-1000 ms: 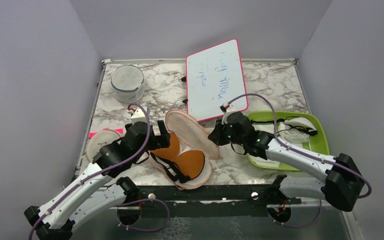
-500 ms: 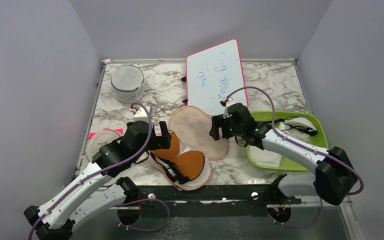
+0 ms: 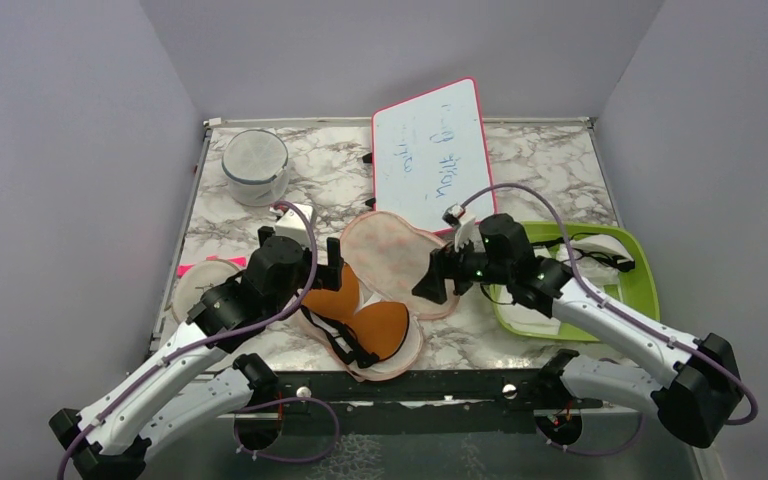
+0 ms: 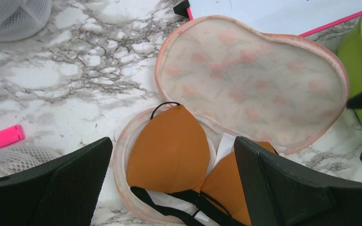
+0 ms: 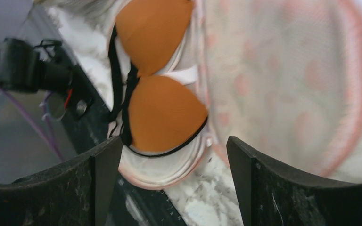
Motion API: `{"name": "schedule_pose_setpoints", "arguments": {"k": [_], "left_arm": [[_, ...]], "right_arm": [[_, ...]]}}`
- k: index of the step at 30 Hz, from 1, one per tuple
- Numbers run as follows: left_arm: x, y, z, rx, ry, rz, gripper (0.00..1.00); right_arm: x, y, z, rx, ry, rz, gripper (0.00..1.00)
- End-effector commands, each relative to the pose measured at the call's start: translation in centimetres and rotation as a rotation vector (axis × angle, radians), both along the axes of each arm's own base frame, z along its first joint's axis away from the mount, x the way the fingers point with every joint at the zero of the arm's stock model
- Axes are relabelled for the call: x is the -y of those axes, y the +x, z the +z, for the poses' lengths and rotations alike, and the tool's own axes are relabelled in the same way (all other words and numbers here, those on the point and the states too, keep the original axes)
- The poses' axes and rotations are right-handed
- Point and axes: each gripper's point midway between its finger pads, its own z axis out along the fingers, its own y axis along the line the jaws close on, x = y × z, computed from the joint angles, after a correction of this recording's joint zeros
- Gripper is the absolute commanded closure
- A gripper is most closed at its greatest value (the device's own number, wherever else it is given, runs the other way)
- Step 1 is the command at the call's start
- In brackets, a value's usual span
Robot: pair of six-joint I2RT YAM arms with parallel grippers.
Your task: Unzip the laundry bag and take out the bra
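The peach-pink laundry bag lies unzipped, its upper flap folded flat onto the marble toward the back right. In the lower half rests the rust-orange bra, both cups up with black straps along the near side. My left gripper hovers open over the bra's left cup, one finger on each side and nothing between them. Just right of the flap's edge my right gripper is open and empty. Its wrist view shows the bra and the flap beyond its fingertips.
A pink-framed whiteboard lies behind the bag. At the right, a green tray holds white garments. A white mesh cylinder stands back left. A round white pouch and a pink marker lie left.
My right gripper, shut on the raised flap a second ago, laid it flat, opened and let go. The left gripper shifted slightly toward the back over the bra.
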Motion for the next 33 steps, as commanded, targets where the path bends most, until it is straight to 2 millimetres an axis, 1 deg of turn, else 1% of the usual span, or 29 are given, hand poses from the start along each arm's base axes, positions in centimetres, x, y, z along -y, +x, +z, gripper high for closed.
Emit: {"name": "schedule_pose_setpoints", "arguments": {"k": [1, 3, 6, 12, 14, 16, 20, 23, 25, 28, 30, 33], "left_arm": [[-0.4, 1.6, 1.4, 0.134, 0.045, -0.005, 0.01], [-0.1, 1.7, 1.4, 0.14, 0.038, -0.016, 0.01], [0.2, 1.6, 1.3, 0.135, 0.036, -0.031, 0.01], [0.8, 1.5, 1.3, 0.134, 0.027, -0.062, 0.01], [1.0, 1.4, 1.3, 0.135, 0.022, -0.075, 0.01], [1.1, 1.4, 1.4, 0.138, 0.017, -0.082, 0.01], [1.1, 1.3, 1.7, 0.146, 0.008, -0.087, 0.01], [1.4, 1.2, 1.7, 0.147, 0.001, -0.103, 0.01], [1.7, 1.1, 1.7, 0.145, -0.002, -0.118, 0.01], [1.9, 1.0, 1.7, 0.143, -0.007, -0.132, 0.01], [1.9, 0.9, 1.8, 0.146, -0.009, -0.135, 0.01], [1.9, 0.7, 2.2, 0.156, -0.021, -0.144, 0.01]], "right_arm": [[-2.3, -4.3, -0.8, -0.18, 0.156, 0.174, 0.2], [-2.9, -4.8, -1.5, -0.235, 0.173, 0.197, 0.2], [-3.7, -5.2, -3.2, -0.341, 0.175, 0.219, 0.2], [-4.0, -3.7, -7.3, -0.429, 0.122, 0.116, 0.18], [-4.1, -3.6, -8.5, -0.453, 0.111, 0.091, 0.18], [-4.2, -3.6, -9.4, -0.478, 0.116, 0.077, 0.2], [-4.8, -3.9, -10.1, -0.509, 0.118, 0.062, 0.31], [-5.3, -3.9, -10.4, -0.496, 0.095, 0.052, 0.34], [-5.5, -3.7, -10.4, -0.498, 0.087, 0.042, 0.35], [-5.5, -2.7, -10.4, -0.468, 0.071, 0.007, 0.34], [-5.3, -2.0, -10.9, -0.463, 0.045, -0.037, 0.32], [-5.6, -1.6, -11.2, -0.468, 0.056, -0.052, 0.29]]}}
